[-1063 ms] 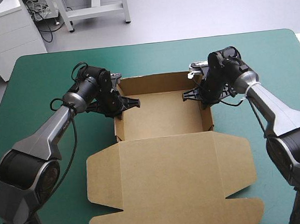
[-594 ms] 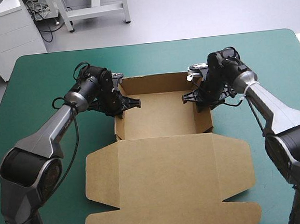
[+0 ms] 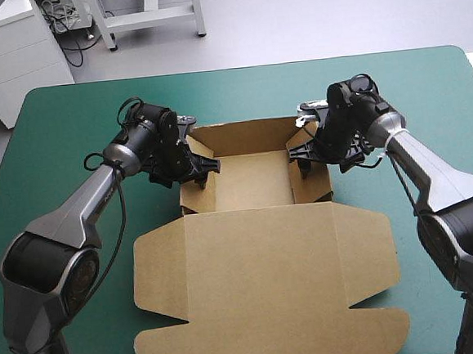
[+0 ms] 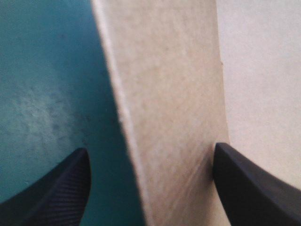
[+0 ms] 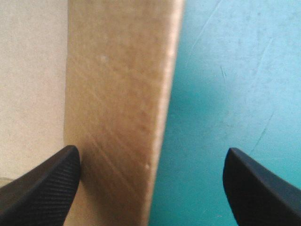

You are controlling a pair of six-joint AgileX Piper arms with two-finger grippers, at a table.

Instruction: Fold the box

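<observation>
The brown box [image 3: 254, 188] stands as an open tray at the table's middle, its lid [image 3: 265, 281] lying flat toward the near edge. My left gripper [image 3: 199, 168] is open over the tray's left wall [image 4: 169, 94], one finger outside and one inside [image 4: 249, 188]. The gripper's midpoint [image 4: 150, 188] lies on that wall. My right gripper [image 3: 300, 157] is open astride the right wall [image 5: 117, 94] in the same way, with one finger [image 5: 42, 188] inside the tray. That gripper [image 5: 150, 188] holds nothing. Both walls lean slightly inward.
The teal-green cover [image 3: 68, 125] stretches wide to the left, right and back of the box. The lid's front flap [image 3: 274, 342] reaches close to the table's near edge. Both arms come in along the box's sides.
Both grippers were shut on the tray's side walls earlier and now stand open. The inner parts of the walls have sprung inward. The arms have barely moved.
</observation>
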